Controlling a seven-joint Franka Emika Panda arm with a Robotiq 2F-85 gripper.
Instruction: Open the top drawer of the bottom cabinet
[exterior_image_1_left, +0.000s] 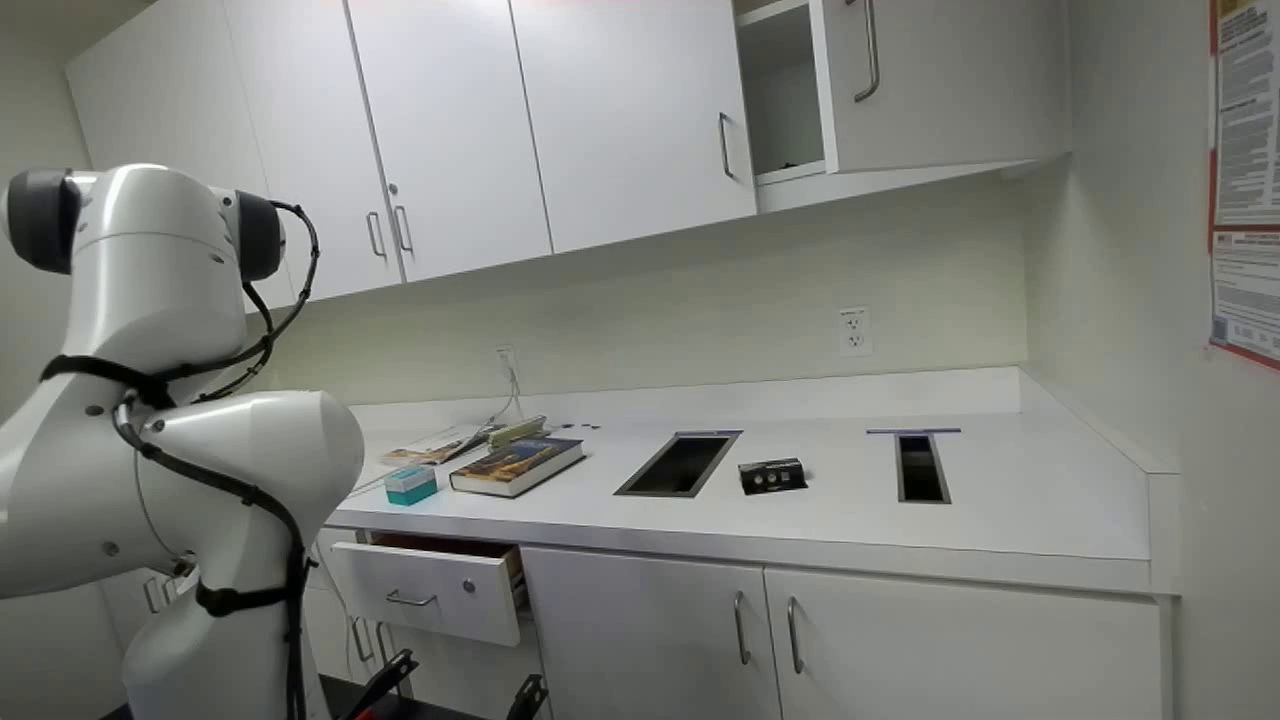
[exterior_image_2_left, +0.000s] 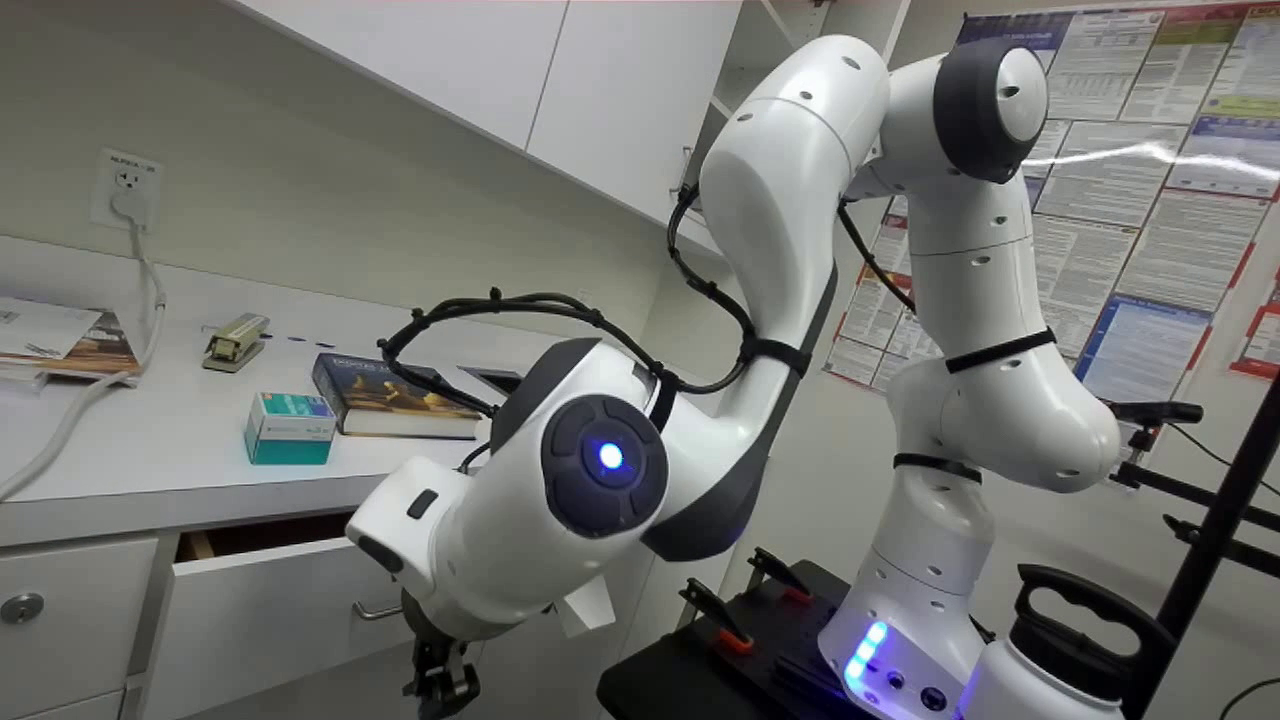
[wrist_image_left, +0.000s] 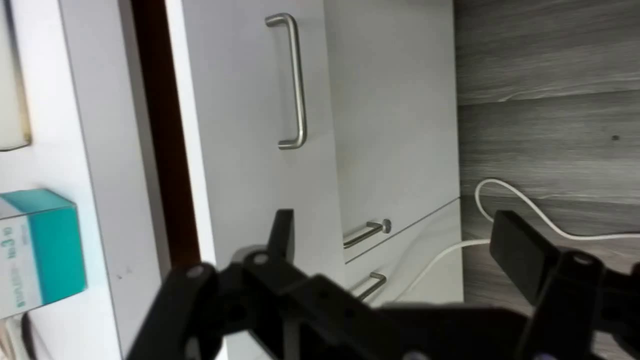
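Your black, blocky fingers (wrist_image_left: 522, 255) stand wide apart, holding nothing. You see the flat-fronted white drawer (exterior_image_1_left: 430, 578), with its bent metal handle (wrist_image_left: 297, 85), jutting partway from the cabinet (exterior_image_1_left: 650, 630) beneath the smooth white table (exterior_image_1_left: 850, 518).

Across the bottom of the wrist view your gripper (wrist_image_left: 399, 237) is showing, its black fingers (wrist_image_left: 283, 235) standing well apart, one near the centre and one farther right. In an exterior view it is hanging at the bottom edge, left of centre, below your wrist (exterior_image_2_left: 510, 540), where a round blue light (exterior_image_2_left: 611, 456) is glowing. Your forearm (exterior_image_2_left: 775, 200) is slanting down to that wrist from the top of the frame, right of centre, and the base (exterior_image_2_left: 915, 640) is glowing blue at lower right.
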